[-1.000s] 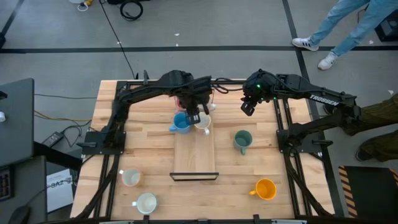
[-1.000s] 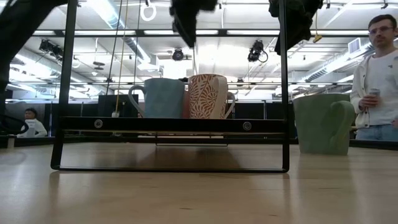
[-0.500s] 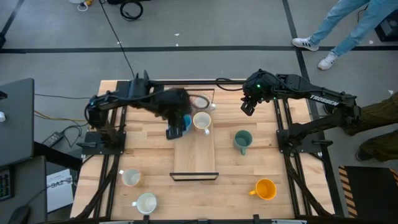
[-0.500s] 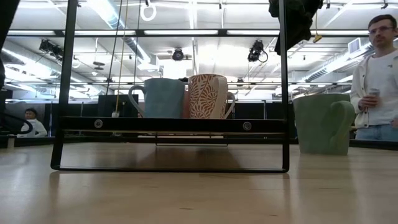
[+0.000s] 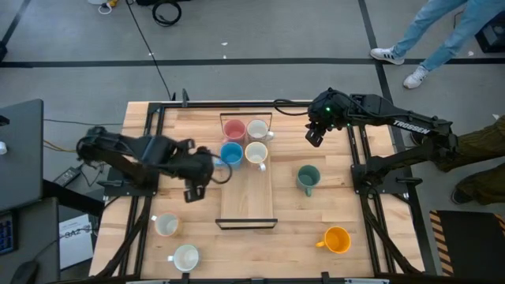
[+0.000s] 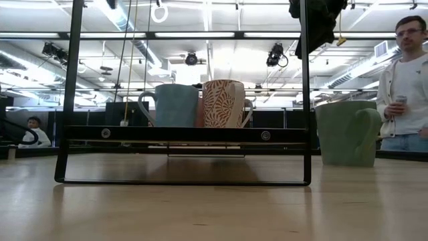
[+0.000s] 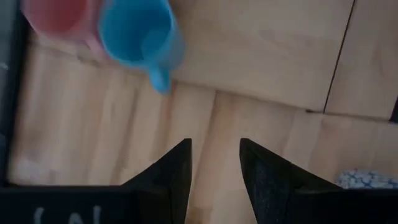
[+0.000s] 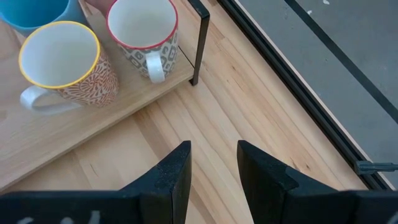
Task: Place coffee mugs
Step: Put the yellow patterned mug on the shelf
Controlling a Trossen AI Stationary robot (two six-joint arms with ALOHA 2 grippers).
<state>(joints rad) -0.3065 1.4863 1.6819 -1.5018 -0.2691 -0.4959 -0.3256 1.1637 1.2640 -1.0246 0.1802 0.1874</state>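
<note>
A wooden tray holds the pink mug, a red-rimmed white mug, the blue mug and a yellow-rimmed patterned mug, all standing upright at its far end. The teal green mug, the orange mug and two white mugs stand on the table. My left gripper is open, left of the tray, above the table; its wrist view shows the blue mug. My right gripper is open, hovering right of the tray's far end.
The tray has a thin black frame at each end, and its near half is bare wood. A person stands beyond the table's right side. Black rails run along the table's left and right sides.
My left gripper has swung away from above the blue and yellow-rimmed mugs on the tray, toward the table's left and near edges, and now hangs left of the tray. The mugs on the tray have stayed where they were.
</note>
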